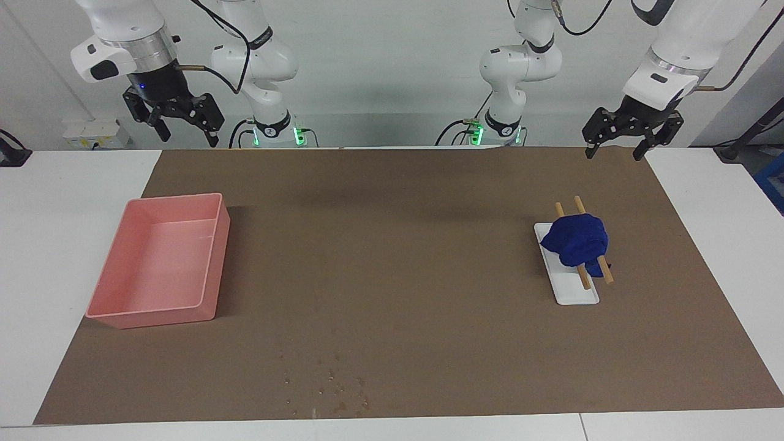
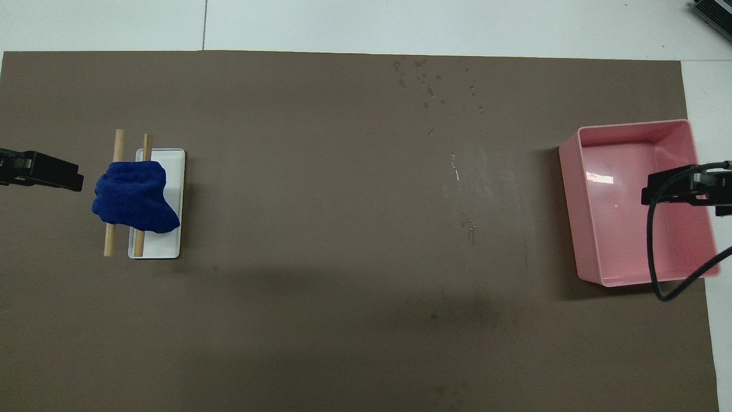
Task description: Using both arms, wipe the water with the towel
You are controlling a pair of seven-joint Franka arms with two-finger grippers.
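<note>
Brown mat (image 1: pixel 429 245) on white table (image 1: pixel 49 202)

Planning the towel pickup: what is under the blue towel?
The towel sits bunched on two wooden sticks, one laid over a white tray, the other beside it. The sticks' ends and much of the tray show; their middles are covered, so anything else beneath cannot be seen.

You have the towel (image 1: pixel 576 239) draped on 2 sticks (image 1: pixel 600 268), one of them over a tray (image 1: pixel 572 293), toward the left arm's end of the mat (image 1: pixel 398 245). The bin (image 1: pixel 160 263) sits toward the right arm's end. The water (image 1: pixel 327 383) lies farther from the robots than both.
</note>
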